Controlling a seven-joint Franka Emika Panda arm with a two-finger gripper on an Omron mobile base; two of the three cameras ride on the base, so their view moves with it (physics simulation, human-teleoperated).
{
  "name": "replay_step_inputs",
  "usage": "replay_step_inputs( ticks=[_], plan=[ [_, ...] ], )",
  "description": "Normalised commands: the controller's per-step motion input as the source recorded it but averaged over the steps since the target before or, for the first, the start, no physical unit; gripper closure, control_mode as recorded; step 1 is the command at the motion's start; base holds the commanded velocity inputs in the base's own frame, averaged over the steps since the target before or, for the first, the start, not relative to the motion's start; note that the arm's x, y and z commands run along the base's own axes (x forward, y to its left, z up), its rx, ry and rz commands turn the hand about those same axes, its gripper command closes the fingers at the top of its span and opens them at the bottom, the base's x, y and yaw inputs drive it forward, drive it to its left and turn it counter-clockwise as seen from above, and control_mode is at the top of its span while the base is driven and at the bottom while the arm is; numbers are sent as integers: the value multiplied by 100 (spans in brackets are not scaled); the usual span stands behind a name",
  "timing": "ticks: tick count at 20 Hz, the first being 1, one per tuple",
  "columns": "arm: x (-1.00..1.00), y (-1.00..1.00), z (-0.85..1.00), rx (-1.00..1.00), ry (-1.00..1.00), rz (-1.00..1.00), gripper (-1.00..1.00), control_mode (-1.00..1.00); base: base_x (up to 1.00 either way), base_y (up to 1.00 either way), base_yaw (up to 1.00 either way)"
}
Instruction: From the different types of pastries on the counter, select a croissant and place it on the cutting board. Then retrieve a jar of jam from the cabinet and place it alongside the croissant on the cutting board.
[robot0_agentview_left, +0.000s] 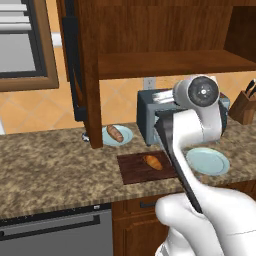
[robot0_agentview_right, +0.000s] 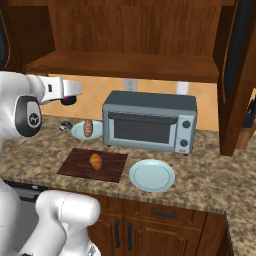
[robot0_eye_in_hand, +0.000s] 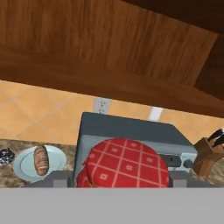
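Tool (robot0_agentview_right: 69, 100) clamped on jam jar (robot0_eye_in_hand: 122, 164), croissant (robot0_agentview_right: 95, 161) on cutting board (robot0_agentview_right: 75, 167), granite counter (robot0_agentview_right: 200, 185)

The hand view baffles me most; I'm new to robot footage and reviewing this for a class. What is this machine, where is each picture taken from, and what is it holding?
It is a white robot arm on a driving base in a rendered kitchen. Two pictures come from cameras on the base, behind the arm to its left and right. The third looks along the gripper itself.

That red checked disc is the lid of the jar of jam, seen close because the gripper appears to hold it, up in the air below the cabinet shelf.

On the counter lie a cutting board with the croissant already on it, a plate bearing a brown loaf pastry, another pale blue plate, a toaster oven and a knife block.
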Motion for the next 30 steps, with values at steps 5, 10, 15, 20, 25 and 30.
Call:
replay_step_inputs(
  ticks=[5, 10, 15, 20, 25, 30],
  plan=[
    [-87, 0, -65, -4, 0, 0, 100, -100, 0, 0, 0],
    [-40, 8, -78, -9, 0, 0, 100, -100, 0, 0, 0],
    [-13, 19, -84, -9, 0, 0, 100, -100, 0, 0, 0],
    [-21, 7, -85, -9, 0, 0, 100, -100, 0, 0, 0],
    [-9, 0, -81, -7, -6, -1, 100, -100, 0, 0, 0],
    [0, 0, -63, -7, -9, -24, 100, -100, 0, 0, 0]
  ],
)
